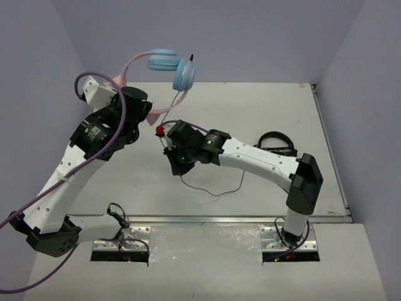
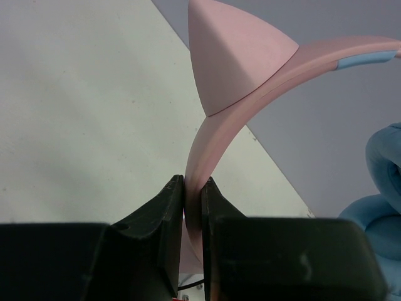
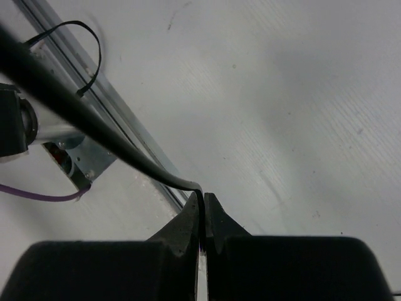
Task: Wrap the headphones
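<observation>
Pressed on the pink headband (image 2: 213,138), jaws of the left gripper (image 2: 193,188) hold the headphones (image 1: 172,68) aloft above the far left of the bench (image 1: 263,106). Jaws of the right gripper (image 3: 202,202) pinch the cable (image 3: 94,125) near mid-bench. Wrapping looks barely begun: no turns show round headband or cups, and a slack loop trails on the bench. Other black headphones (image 1: 276,143) lie well right, out of the way.

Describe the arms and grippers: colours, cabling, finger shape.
The left arm and right arm have white links and black joint housings. A purple cable loops along the left one. The left gripper and right gripper have matte black fingers tapering to wedge tips.
</observation>
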Robot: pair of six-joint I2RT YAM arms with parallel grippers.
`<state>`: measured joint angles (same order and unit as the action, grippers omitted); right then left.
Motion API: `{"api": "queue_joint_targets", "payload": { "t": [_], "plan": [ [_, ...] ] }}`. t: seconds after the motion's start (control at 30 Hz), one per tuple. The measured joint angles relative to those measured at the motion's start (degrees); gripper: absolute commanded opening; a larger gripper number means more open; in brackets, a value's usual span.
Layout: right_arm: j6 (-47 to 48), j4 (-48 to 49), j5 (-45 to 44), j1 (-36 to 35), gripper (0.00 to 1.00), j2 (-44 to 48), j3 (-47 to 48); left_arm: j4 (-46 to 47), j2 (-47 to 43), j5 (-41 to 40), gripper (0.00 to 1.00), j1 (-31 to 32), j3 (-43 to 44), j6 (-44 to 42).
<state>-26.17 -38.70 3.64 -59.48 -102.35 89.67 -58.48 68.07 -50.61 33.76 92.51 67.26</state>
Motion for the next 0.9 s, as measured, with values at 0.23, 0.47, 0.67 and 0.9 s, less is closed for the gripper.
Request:
{"api": "queue_joint_targets", "payload": {
  "t": [0.23,0.47,0.67,0.9],
  "plan": [
    [3.56,1.29,3.93,-0.42,0.01,0.17,2.19,0.04,0.13,0.09,0.0,0.0,-1.2,-0.46],
    [5.46,0.81,5.73,-0.68,0.01,3.06,2.08,-0.42,0.04,-3.48,0.0,0.0,-6.01,-2.54],
    [6.58,-0.98,5.4,-0.68,0.01,5.22,2.49,1.4,-0.59,-5.33,0.0,0.0,-8.96,-3.28],
    [9.16,-4.57,2.97,-0.61,0.01,5.92,2.58,7.52,-3.69,-4.13,0.0,0.0,-16.11,-8.02]
  ]
}}
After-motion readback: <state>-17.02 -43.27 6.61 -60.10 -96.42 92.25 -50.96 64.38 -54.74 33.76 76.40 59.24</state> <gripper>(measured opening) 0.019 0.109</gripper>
